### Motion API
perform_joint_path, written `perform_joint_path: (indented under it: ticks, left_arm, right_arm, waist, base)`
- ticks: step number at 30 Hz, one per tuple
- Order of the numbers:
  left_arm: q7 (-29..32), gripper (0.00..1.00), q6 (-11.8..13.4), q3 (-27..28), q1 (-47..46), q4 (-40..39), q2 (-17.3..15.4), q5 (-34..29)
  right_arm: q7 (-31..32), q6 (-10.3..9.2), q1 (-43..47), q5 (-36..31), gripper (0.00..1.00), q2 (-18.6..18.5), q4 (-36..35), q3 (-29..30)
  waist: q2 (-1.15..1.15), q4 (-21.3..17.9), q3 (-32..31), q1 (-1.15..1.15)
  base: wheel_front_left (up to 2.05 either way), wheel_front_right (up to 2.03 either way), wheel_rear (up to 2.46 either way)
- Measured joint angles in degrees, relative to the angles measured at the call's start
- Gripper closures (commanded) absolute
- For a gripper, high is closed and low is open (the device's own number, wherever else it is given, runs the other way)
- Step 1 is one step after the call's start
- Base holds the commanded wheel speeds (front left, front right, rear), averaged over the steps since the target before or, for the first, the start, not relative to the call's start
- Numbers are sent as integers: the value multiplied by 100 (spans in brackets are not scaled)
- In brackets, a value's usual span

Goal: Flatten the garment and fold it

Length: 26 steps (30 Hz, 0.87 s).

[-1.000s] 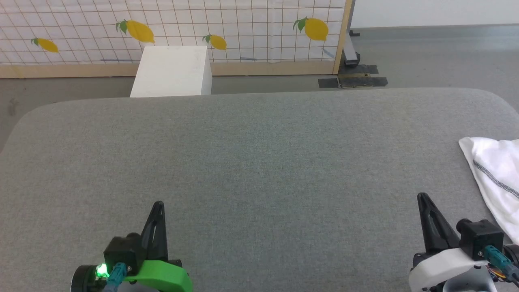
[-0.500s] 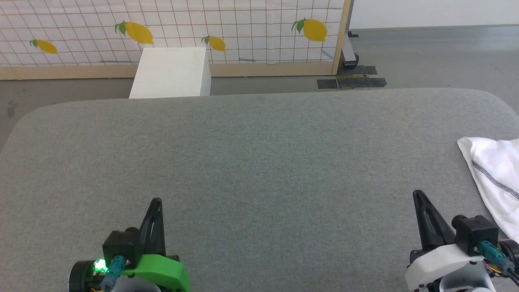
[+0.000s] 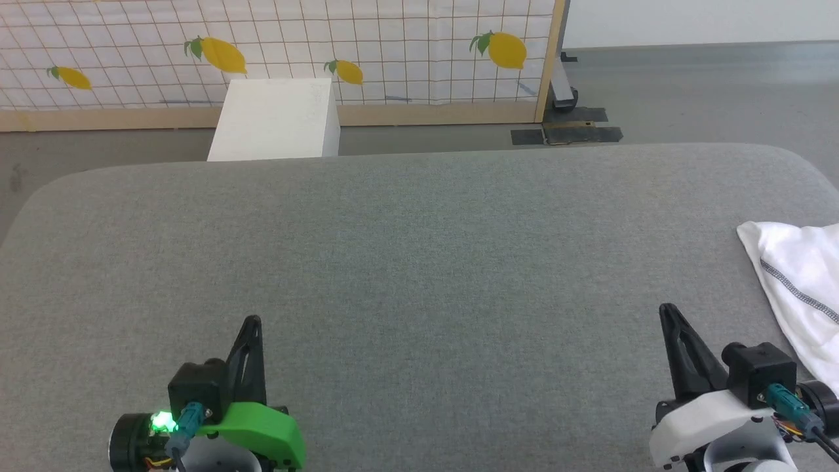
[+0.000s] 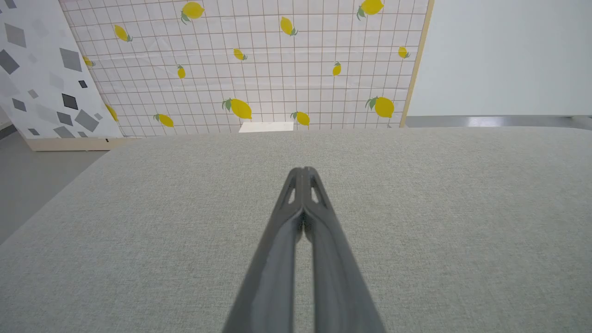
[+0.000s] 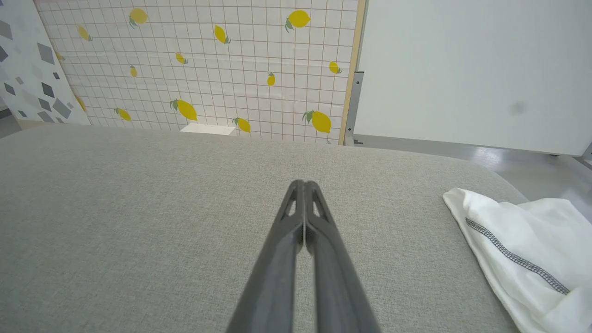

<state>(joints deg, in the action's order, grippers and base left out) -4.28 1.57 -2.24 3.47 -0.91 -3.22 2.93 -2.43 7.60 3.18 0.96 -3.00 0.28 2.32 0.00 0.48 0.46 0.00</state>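
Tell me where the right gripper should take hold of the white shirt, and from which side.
Probably the rounded corner of the garment that points across the grey surface: it lies there as a free, bunched edge. Approach from the robot's left of it, where the shut right gripper sits with bare surface between them. The jaws must open first.

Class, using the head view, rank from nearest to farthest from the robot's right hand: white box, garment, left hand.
1. garment, just right of the right hand.
2. left hand, across the table, near side.
3. white box, beyond the far edge, leftward.
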Motion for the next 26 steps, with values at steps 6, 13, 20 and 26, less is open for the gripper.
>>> perform_joint_path:
  ticks: [6,13,20,26]
  left_arm:
    - [67,100,-9,32,-33,12,0,-43]
    - [126,100,-51,82,-83,24,0,-99]
    - [225,100,-58,126,-128,40,1,-141]
    - [299,100,-100,152,-177,46,2,-169]
  right_arm:
    - [44,0,-44,-2,100,0,-1,-31]
    - [93,-1,-87,-22,100,0,-2,-70]
    - [126,-1,-101,-44,100,0,-3,-112]
    - [163,-1,-164,-51,100,0,-3,-157]
  waist:
    - [0,-8,-8,0]
    - [0,-17,-17,0]
    - [0,-27,-26,0]
    - [0,-34,-33,0]
  base:
    - [0,0,0]
    - [0,0,0]
    - [0,0,0]
    - [0,0,0]
